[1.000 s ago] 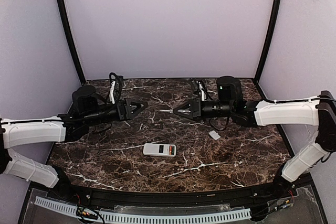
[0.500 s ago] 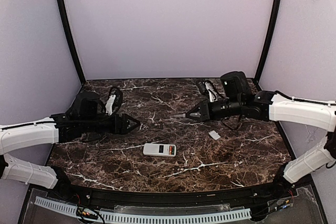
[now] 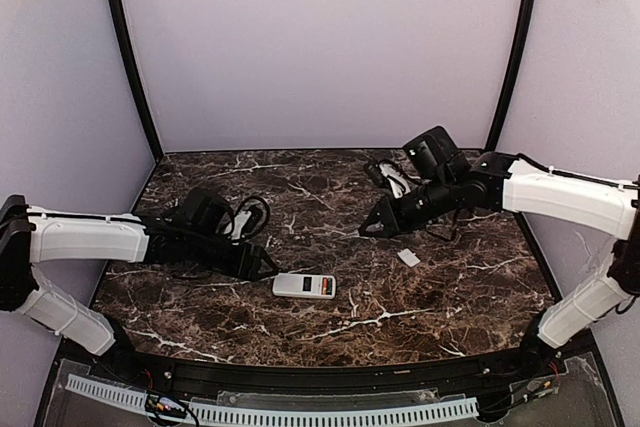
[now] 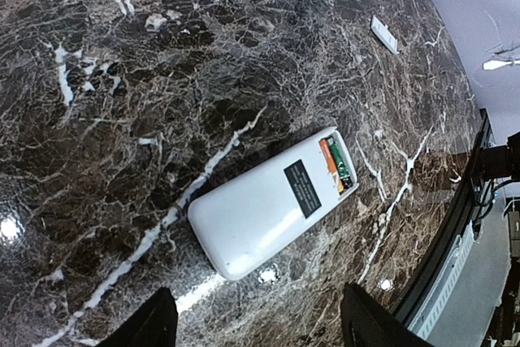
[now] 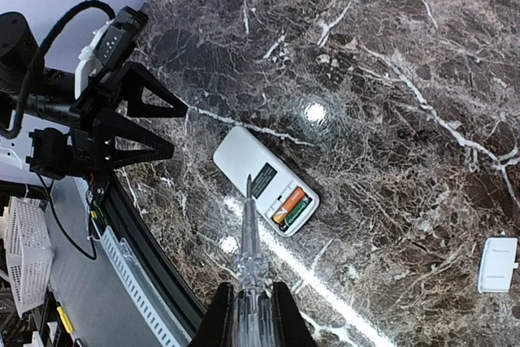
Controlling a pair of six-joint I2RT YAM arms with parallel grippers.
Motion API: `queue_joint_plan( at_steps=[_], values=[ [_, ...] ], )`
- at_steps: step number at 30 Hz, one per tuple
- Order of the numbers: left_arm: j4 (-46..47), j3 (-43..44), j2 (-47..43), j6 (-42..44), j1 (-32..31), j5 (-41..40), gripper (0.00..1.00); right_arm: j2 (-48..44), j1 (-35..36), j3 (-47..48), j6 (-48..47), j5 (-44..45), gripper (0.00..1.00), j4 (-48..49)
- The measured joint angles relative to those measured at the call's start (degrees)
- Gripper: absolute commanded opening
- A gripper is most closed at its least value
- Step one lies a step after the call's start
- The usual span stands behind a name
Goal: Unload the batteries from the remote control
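Observation:
The white remote control (image 3: 305, 286) lies back-up on the marble table, its battery bay uncovered at the right end. Two batteries (image 5: 291, 206), one orange and one green, sit side by side in the bay (image 4: 335, 166). My left gripper (image 3: 266, 268) is low at the remote's left end, open, its fingers (image 4: 158, 323) spread wider than the remote (image 4: 264, 215) and apart from it. My right gripper (image 5: 250, 314) is shut on a clear-handled pointed tool (image 5: 249, 241). It hovers behind and right of the remote (image 5: 258, 170), with the tool tip aimed down (image 3: 364, 231).
A small flat white cover plate (image 3: 408, 258) lies on the table right of the remote, also visible in the right wrist view (image 5: 496, 264). Black cables loop beside each arm. A slotted white rail (image 3: 300, 412) runs along the table's near edge.
My left arm has swung forward and down from mid-table to the remote's left end, its jaws narrowing slightly. The right gripper has drawn back to the right and tilted its tool downward.

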Motion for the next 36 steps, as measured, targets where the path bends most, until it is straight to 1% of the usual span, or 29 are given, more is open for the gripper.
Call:
queue_joint_plan(
  at_steps=[9,15,22,36],
  values=[
    [-3.32,6.08,8.02,0.52,-3.72,-0.20,0.69,7.10,4.04,4.66,-1.86,1.44,0.00,-7.02],
    [-6.64,9.33,11.93,0.48,-5.68,-2.60,0.69,10.51,6.58,7.69,-2.58,3.85,0.00,-9.92],
    [-8.33,9.55,13.51,0.00,-6.03,-4.52,0.67,13.53,8.22,9.40,-2.91,5.99,0.00,-11.43],
    [-8.04,9.55,14.47,-1.95,-6.08,-5.53,0.62,19.63,8.48,12.35,-3.41,8.50,0.00,-12.52]
  ],
)
